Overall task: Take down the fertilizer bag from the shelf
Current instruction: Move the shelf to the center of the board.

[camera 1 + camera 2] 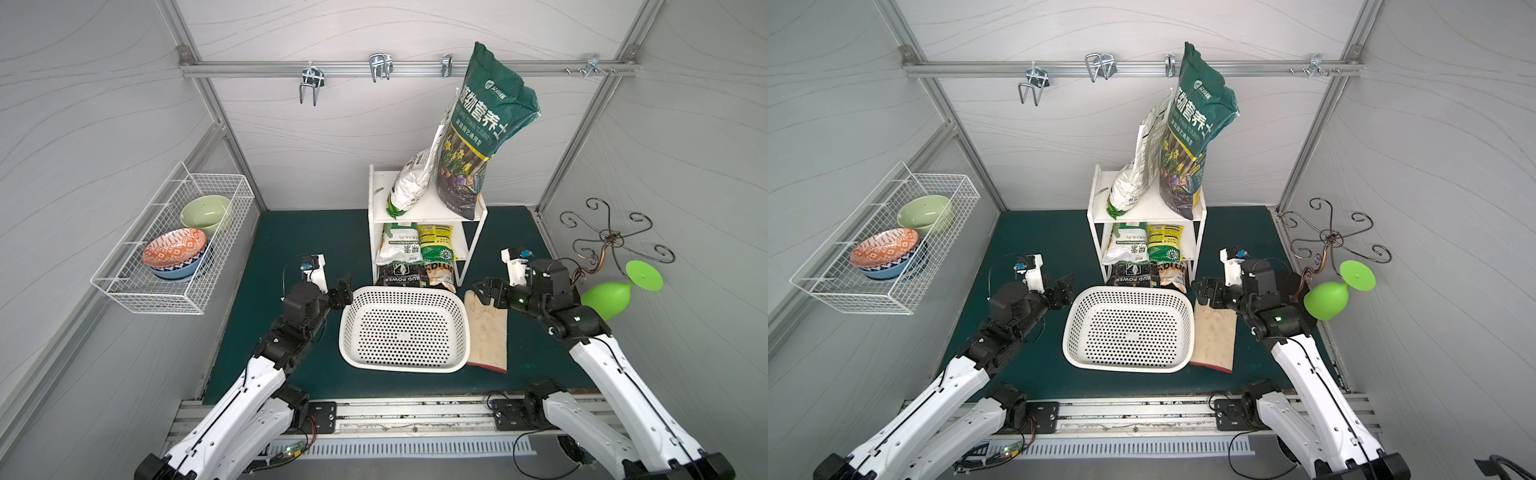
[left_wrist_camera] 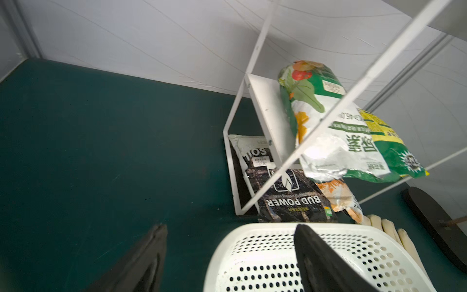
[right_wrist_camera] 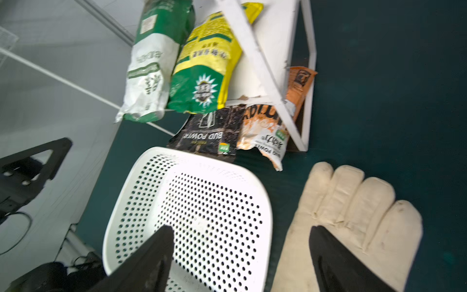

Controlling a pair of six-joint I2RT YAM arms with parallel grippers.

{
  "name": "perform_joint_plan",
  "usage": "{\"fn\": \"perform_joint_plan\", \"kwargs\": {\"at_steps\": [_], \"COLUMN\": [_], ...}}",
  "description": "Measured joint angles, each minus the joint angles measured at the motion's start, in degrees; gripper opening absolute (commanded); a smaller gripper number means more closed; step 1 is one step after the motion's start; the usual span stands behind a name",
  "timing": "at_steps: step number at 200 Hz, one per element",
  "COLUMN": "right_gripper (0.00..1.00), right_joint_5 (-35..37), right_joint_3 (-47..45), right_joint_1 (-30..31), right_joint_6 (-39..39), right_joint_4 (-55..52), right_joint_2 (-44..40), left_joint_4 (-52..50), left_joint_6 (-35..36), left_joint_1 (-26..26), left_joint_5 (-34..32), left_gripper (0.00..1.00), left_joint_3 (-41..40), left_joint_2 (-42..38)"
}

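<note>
On the shelf [image 1: 419, 208] top stands a tall dark-green fertilizer bag [image 1: 484, 124]; both claws spread, empty.

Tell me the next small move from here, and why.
Probably raise the right end effector toward the shelf. Both end effectors hang open and empty beside the white basket, the right one over the glove. All the bags are on the shelf; the tall dark green bag leans on the top board at its right end, nearest that arm.

black bag [image 2: 293, 199] — "BUD POWER"
</note>
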Motion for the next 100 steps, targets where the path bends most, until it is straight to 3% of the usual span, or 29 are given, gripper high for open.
{"fn": "perform_joint_plan", "kwargs": {"at_steps": [24,74,100], "right_gripper": [0.70,0.59,0.48], "right_joint_5": [-0.11,3.06,5.84], "right_joint_3": [0.59,2.71,2.71], "right_joint_1": [0.02,0.02,0.02], "right_joint_6": [-0.24,-1.46,-1.86], "right_joint_4": [3.10,12.07,16.13], "right_joint_2": [2.40,10.27,12.33], "left_joint_4": [4.31,10.25,12.66], "left_joint_6": [1.75,3.93,4.11], "left_joint_1": [-3.56,-3.72,-3.76], "left_joint_5": [-1.16,-1.25,-0.85], "left_gripper": [0.78,0.65,0.61], "left_joint_3": [2.89,11.19,13.77], "left_joint_2": [7.26,19.17,21.94]}}
